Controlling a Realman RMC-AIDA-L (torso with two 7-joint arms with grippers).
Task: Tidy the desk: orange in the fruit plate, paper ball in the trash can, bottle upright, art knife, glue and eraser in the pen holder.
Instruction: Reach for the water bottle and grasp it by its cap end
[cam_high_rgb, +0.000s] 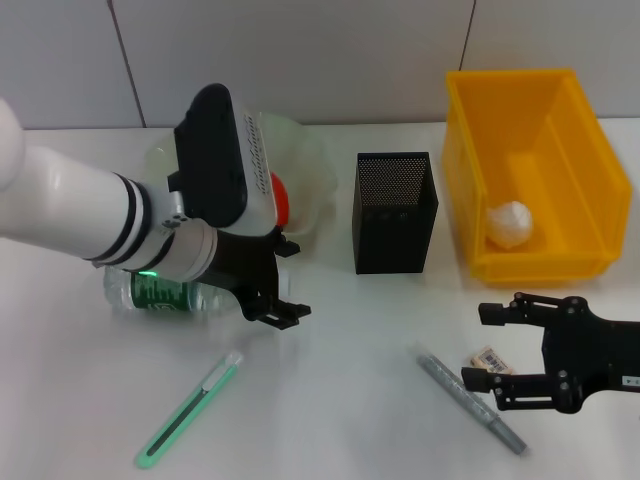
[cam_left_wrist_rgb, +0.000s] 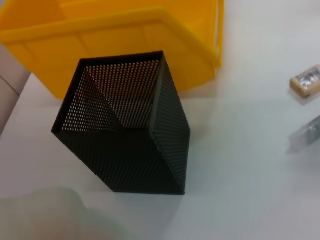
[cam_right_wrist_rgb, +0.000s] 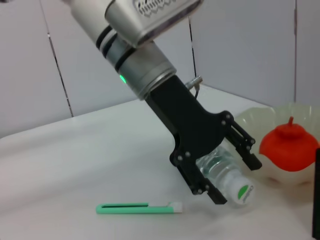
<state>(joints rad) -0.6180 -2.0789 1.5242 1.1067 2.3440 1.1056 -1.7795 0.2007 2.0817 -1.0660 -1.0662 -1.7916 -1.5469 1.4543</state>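
Head view: the left pincer (cam_high_rgb: 283, 278) reaches down over the clear plastic bottle with a green label (cam_high_rgb: 165, 295), which lies on its side on the white tabletop (cam_high_rgb: 330, 400); its black fingers straddle the bottle's neck end. Behind it, the orange (cam_high_rgb: 281, 200) sits in the translucent fruit plate (cam_high_rgb: 305, 160). The black mesh pen holder (cam_high_rgb: 395, 212) stands upright, and the yellow plastic bin (cam_high_rgb: 530, 170) holds the white paper ball (cam_high_rgb: 510, 222). The green art knife (cam_high_rgb: 190, 408), grey glue stick (cam_high_rgb: 470, 398) and small eraser (cam_high_rgb: 492, 359) lie on the tabletop. The right pincer (cam_high_rgb: 480, 345) hovers spread open above the eraser, gripping nothing.

Left wrist view: pen holder, bin and eraser show.

Right wrist view: the left pincer's fingers (cam_right_wrist_rgb: 212, 192) flank the bottle's white cap; whether they are clamped on it I cannot tell.
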